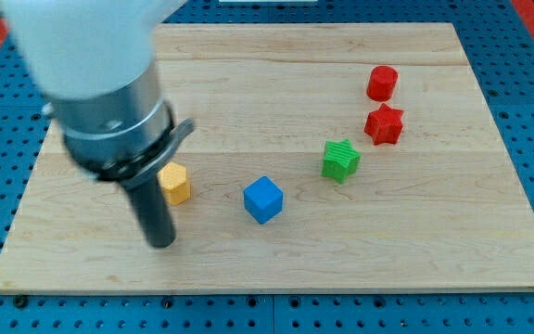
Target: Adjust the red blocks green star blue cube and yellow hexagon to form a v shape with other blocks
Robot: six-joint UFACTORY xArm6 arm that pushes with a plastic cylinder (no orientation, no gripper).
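While my tip (161,243) rests low on the view's left, the yellow hexagon (174,184) sits just above it, toward the right.

I have no claw to open or shut, only a rod. On the tabletop (276,264), the blue cube (263,199), green star (340,160), red star (384,124) and red round block (382,83) climb rightward; nothing blocks the way.
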